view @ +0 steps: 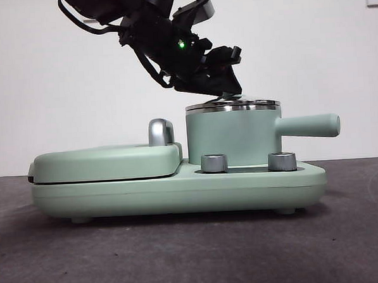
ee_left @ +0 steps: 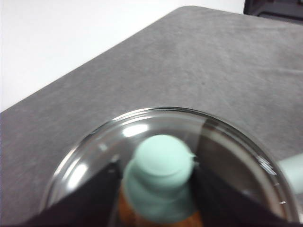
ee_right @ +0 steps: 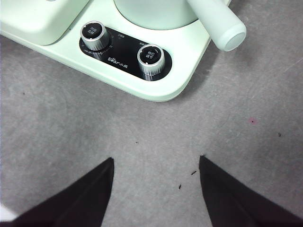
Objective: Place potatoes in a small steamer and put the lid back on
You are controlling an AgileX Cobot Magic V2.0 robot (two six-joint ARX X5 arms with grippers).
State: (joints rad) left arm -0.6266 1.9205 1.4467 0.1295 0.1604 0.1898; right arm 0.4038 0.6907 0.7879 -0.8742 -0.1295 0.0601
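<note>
On top of the small steamer (view: pixel 233 139), the lid (view: pixel 233 105) sits with its steel rim level on the pot's rim, and the left claw (ee_left: pixel 158 182) comes down on it from above and from the griddle side. Its two black jaws flank the mint knob (ee_left: pixel 161 165) and look pinched onto it, though the wrist picture is blurred at that spot. Straight beneath the claw, through the clear dome, an orange-brown patch shows: the potato (ee_left: pixel 128 213), inside the pot, most of it hidden. So the thing to let go of lies directly under the jaws, and the judgement is that only release and a straight lift remain. The steamer's handle (view: pixel 308 126) runs level, pointing away from the griddle cover (view: pixel 104 162).

Right claw (ee_right: pixel 156 175) hangs over bare worktop (ee_right: pixel 236 156) in front of the cooker, jaws spread and holding nothing; the left arm is clearly the nearer one.

Counted: one steamer, one lid, one potato seen, two dials (ee_right: pixel 150 59) on the base, two claws.
</note>
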